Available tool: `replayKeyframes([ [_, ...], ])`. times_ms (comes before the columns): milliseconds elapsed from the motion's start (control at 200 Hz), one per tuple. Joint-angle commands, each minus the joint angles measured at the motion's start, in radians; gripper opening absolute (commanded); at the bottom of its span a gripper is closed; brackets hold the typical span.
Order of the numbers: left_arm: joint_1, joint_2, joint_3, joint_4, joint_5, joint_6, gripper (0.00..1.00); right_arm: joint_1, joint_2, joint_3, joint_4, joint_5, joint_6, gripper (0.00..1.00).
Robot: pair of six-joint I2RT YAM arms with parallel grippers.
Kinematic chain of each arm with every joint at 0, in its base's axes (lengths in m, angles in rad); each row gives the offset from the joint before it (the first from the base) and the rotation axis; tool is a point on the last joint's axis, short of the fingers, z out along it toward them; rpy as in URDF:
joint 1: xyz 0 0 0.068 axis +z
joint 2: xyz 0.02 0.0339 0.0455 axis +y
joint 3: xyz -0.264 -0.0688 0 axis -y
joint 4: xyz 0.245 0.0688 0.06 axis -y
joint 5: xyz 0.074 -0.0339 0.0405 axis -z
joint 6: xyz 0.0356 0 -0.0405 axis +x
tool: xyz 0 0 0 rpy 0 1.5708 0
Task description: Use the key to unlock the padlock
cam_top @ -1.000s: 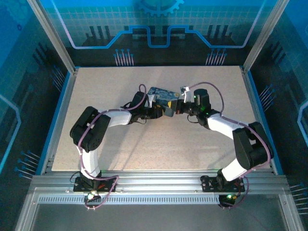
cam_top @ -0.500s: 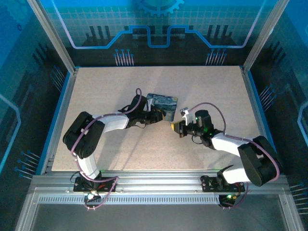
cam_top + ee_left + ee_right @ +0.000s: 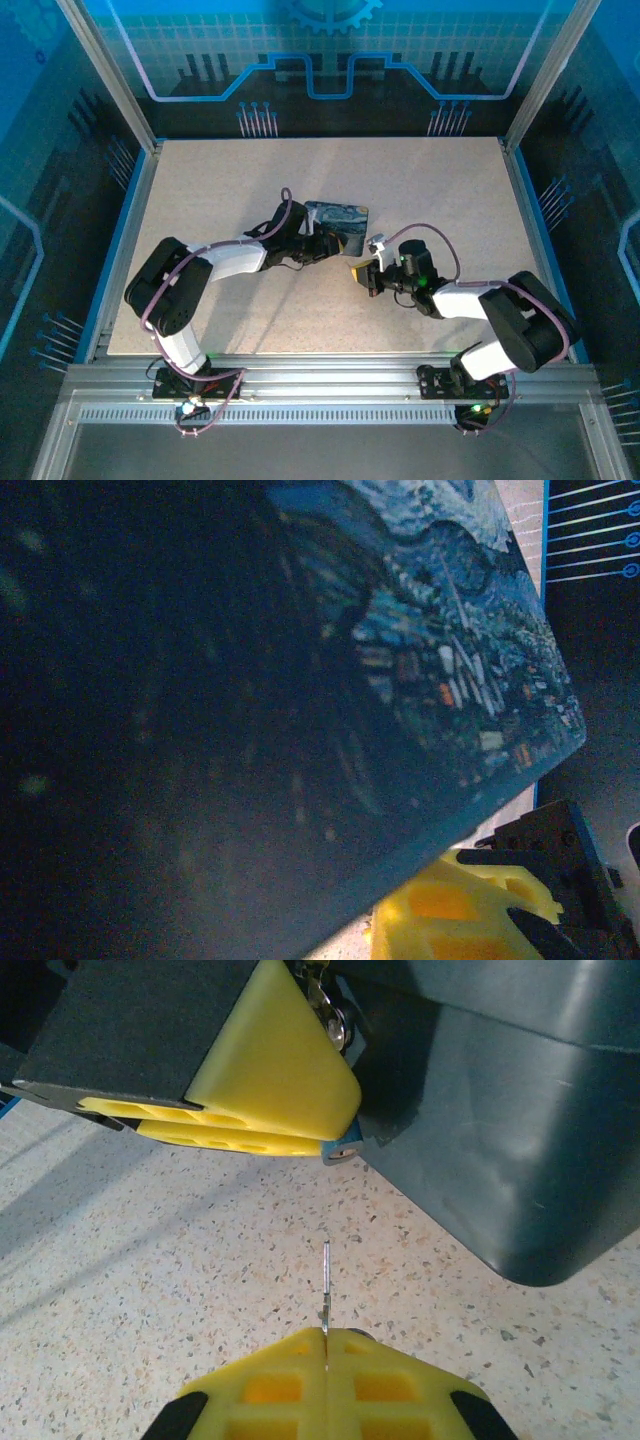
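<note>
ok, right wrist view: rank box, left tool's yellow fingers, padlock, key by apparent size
1. box
2. left tool's yellow fingers
3-4. padlock and key: unsure. Padlock is mostly hidden between those fingers, only a bluish corner showing; key is a thin sliver.

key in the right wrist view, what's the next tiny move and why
Probably ease the right tool forward and a touch right. It pinches the key tip-first toward the padlock, which peeks from the left tool beside the box. Bare table lies between tip and padlock, and the tip seems aimed slightly left of it.
</note>
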Motion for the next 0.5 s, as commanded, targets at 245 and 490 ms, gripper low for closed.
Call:
replayKeyframes([
  [245, -0.012, -0.047, -0.006, -0.009, 0.027, -0.013, 0.10, 0.014, 0.041, 0.029, 0.085, 0.010, -0.033, 0.00],
  [490, -0.013, -0.048, -0.007, -0.013, 0.027, -0.012, 0.10, 0.015, 0.050, 0.047, 0.091, 0.026, -0.033, 0.00],
])
